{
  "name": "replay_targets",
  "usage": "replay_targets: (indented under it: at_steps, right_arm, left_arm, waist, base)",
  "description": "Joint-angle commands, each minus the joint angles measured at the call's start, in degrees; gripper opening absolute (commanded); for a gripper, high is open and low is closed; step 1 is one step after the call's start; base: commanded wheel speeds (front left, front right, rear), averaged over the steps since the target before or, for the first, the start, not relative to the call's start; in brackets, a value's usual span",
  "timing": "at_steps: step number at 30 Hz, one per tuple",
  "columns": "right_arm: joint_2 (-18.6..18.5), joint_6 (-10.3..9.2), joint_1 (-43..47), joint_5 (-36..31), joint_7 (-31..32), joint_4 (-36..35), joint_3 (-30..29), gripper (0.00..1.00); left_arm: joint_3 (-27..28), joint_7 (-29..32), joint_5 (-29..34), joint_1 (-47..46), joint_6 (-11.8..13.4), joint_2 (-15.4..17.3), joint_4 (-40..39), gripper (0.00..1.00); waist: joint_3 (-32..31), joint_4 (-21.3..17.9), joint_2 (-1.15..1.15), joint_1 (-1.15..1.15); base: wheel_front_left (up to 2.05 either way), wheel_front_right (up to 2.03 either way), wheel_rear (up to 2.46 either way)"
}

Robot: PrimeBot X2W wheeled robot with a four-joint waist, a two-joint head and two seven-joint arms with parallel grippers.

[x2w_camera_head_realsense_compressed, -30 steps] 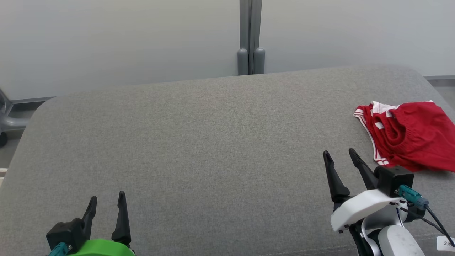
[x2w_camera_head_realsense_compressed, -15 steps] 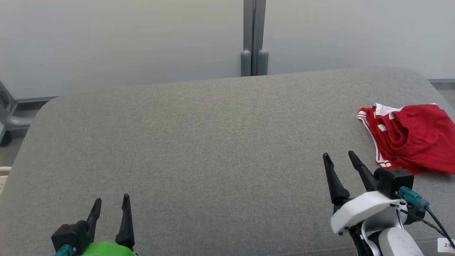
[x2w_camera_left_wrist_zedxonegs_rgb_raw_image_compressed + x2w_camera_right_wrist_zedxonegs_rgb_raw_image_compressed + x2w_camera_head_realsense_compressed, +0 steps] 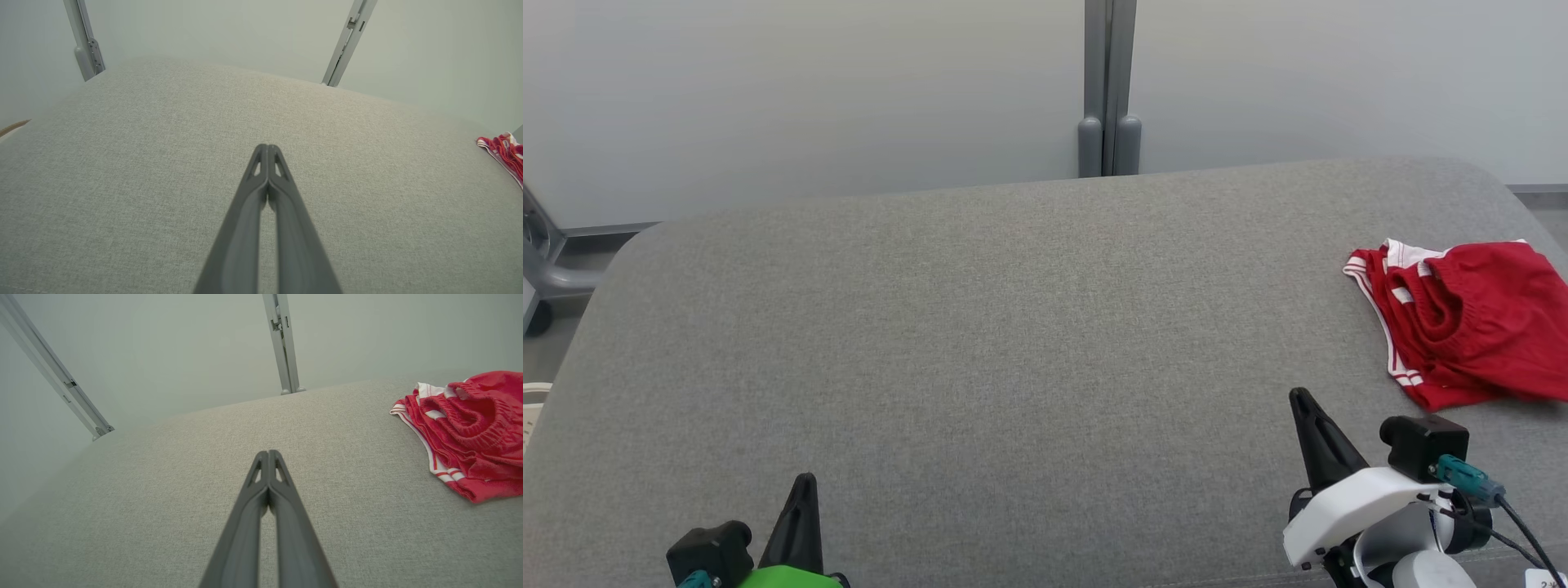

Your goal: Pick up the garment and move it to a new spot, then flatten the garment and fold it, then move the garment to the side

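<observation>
The garment [image 3: 1466, 322] is a pair of red shorts with white stripes, lying folded at the right edge of the grey padded surface [image 3: 1013, 327]. It also lies at the right in the right wrist view as the garment [image 3: 466, 428], and a sliver of the garment [image 3: 504, 153] shows far right in the left wrist view. My right gripper [image 3: 1303, 400] is shut with nothing in it, low on the right, short of the shorts. My left gripper [image 3: 805, 482] is shut and empty at the lower left. Both wrist views show the fingertips pressed together, at the left gripper [image 3: 267, 148] and the right gripper [image 3: 268, 453].
A pale wall stands behind the surface, with a grey vertical post [image 3: 1109, 90] at its middle. A grey chair base [image 3: 543, 278] sits on the floor at the far left. The broad padded surface stretches bare between my grippers and the wall.
Both grippers have gone from open to shut on nothing and have drawn back toward the bottom edge. The camera has tilted slightly, shifting the whole picture.
</observation>
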Motion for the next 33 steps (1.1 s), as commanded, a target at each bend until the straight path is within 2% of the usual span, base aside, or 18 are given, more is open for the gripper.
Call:
replay_targets:
  at_steps: [1,18,33]
  right_arm:
    - [-0.1,0.00,-1.1,3.1,0.3,-0.7,-0.7,0.00]
    - [-0.3,0.00,-1.8,20.8,2.9,0.3,-4.2,0.00]
    - [-0.4,0.00,-2.2,32.2,4.6,1.0,-6.5,0.00]
  left_arm:
    - [1.6,0.5,-1.8,-0.7,-0.9,-0.2,-0.6,0.00]
    - [8.8,4.3,-12.8,-2.8,-7.3,-5.2,1.8,0.00]
    - [13.5,6.8,-19.9,-4.1,-11.5,-8.4,3.4,0.00]
  waist:
    - [0.1,0.0,0.00,0.00]
    - [0.8,0.1,0.00,0.00]
    - [1.3,0.1,0.00,0.00]
  base:
    - [0.00,0.00,0.00]
    - [0.00,0.00,0.00]
    - [0.00,0.00,0.00]
